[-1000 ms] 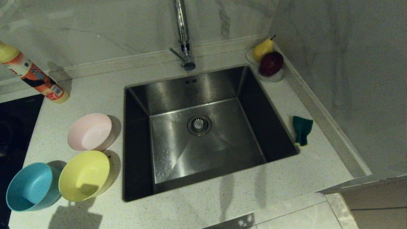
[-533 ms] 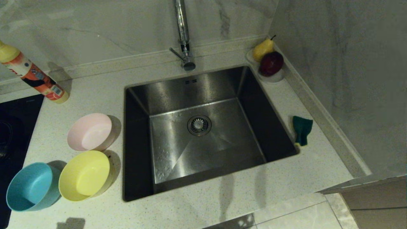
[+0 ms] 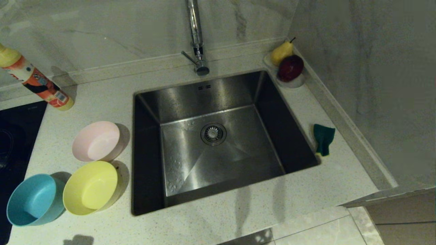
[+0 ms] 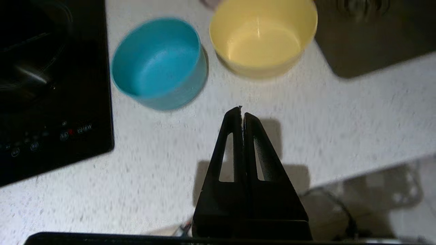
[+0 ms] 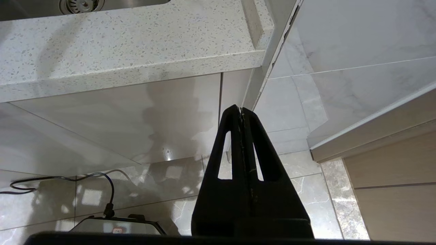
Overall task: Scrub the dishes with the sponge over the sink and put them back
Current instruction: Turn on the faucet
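Note:
Three bowls stand on the counter left of the sink (image 3: 150, 102): a pale pink bowl (image 3: 96, 141), a yellow bowl (image 3: 90, 187) and a light blue bowl (image 3: 33, 199). The sponge (image 3: 323, 139) lies green face up on the counter by the sink's right rim. Neither gripper shows in the head view. In the left wrist view my left gripper (image 4: 242, 110) is shut and empty above the counter's front edge, short of the blue bowl (image 4: 160, 63) and yellow bowl (image 4: 262, 35). My right gripper (image 5: 241, 110) is shut and empty, in front of the counter and higher than its top, over the floor.
A tall chrome faucet (image 3: 196, 37) rises behind the sink. A white dish with a pear and a red fruit (image 3: 289, 66) sits at the back right corner. An orange bottle (image 3: 35, 81) leans at the back left. A black cooktop (image 3: 15, 136) borders the bowls.
The arm's shadow on the counter in front of the yellow bowl has shrunk and slipped toward the front edge. Bowls and sponge have not moved.

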{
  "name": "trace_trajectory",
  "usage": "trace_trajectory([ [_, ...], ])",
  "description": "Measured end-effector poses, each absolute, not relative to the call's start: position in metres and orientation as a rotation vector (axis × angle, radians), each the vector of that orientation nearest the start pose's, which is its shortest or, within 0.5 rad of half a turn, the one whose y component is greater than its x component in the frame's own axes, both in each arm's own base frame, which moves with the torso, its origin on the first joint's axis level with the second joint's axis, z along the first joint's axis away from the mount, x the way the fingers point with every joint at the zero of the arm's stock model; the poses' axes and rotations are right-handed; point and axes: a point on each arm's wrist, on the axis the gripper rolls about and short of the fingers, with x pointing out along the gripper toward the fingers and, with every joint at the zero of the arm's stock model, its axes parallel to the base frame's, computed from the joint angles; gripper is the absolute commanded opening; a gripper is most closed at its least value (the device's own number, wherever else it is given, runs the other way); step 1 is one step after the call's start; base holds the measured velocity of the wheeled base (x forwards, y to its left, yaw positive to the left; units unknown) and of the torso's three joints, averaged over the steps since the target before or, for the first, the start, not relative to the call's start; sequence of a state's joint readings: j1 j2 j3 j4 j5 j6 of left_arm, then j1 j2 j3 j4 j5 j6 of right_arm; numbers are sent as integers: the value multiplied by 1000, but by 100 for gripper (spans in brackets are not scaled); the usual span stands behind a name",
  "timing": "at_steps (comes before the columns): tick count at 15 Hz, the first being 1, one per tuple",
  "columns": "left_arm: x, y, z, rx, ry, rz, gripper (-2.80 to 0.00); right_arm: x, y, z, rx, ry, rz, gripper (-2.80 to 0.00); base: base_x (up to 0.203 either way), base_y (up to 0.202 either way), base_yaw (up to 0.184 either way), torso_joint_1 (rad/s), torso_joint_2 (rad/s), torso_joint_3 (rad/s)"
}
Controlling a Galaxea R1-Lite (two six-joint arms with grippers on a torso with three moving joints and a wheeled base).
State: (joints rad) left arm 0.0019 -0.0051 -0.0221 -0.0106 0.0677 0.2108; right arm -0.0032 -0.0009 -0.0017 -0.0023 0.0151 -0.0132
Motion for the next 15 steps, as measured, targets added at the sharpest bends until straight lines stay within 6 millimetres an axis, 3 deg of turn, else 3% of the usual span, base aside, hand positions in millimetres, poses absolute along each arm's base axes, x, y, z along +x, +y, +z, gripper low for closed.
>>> trace_trajectory([
  [3, -25, 2, 87, 142, -96, 119, -280, -23, 0, 76, -13, -5, 12, -280, 0, 0, 0, 0, 0, 0],
  [6, -33, 3, 111, 57, -200, 145, -280, -23, 0, 76, -13, -5, 12, -280, 0, 0, 0, 0, 0, 0],
  [9, -53, 1, 160, 53, -282, 65, -280, -23, 0, 76, -13, -5, 12, -280, 0, 0, 0, 0, 0, 0],
  [11, -53, -1, 196, 27, -258, -18, -280, -23, 0, 76, -13, -5, 12, -280, 0, 0, 0, 0, 0, 0],
  [13, -38, -2, 237, -27, -219, -71, -280, -23, 0, 76, -13, -6, 12, -280, 0, 0, 0, 0, 0, 0],
  [15, -9, -2, 274, -89, -174, -111, -280, -23, 0, 76, -13, -5, 12, -280, 0, 0, 0, 0, 0, 0],
])
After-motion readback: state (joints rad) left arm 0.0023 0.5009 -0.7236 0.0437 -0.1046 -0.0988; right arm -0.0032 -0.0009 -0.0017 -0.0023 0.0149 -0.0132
